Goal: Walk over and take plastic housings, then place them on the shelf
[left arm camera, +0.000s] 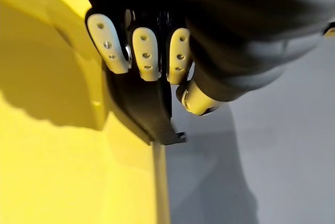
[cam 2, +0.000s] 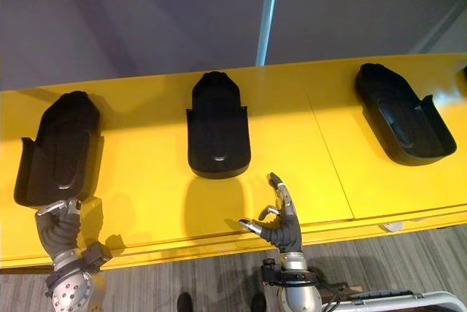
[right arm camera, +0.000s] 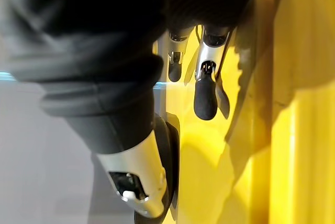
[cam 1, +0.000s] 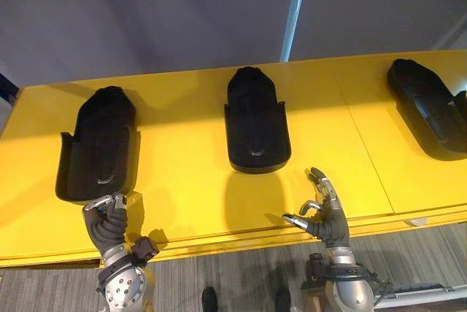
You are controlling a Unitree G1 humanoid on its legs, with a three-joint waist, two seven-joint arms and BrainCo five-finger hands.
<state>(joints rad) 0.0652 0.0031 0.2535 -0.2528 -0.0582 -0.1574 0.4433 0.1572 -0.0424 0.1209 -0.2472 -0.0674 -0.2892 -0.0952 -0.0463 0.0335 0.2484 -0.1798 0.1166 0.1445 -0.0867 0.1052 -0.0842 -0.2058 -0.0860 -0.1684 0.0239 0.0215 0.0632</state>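
Three black plastic housings lie well apart on a yellow surface [cam 1: 186, 195], each with its open end towards the robot. At far left, the left hand [cam 1: 109, 224] meets the near end of the left housing [cam 1: 98, 144]; in its wrist view the fingers [left arm camera: 146, 51] are curled over the housing's dark rim with the thumb set beneath, so the hand appears to grip that rim. At centre, the middle housing [cam 1: 255, 126] lies untouched. Near its open end the right hand [cam 1: 328, 221] is above the bare surface with its fingers spread and relaxed, holding nothing. At far right, the right housing [cam 1: 427, 108] lies at an angle. The step in hand is judged to be work on the left housing, though pickup and set-down cannot be told apart. A lift would call for a firm hold on the rim; a release, for uncurling the fingers without dragging the part.
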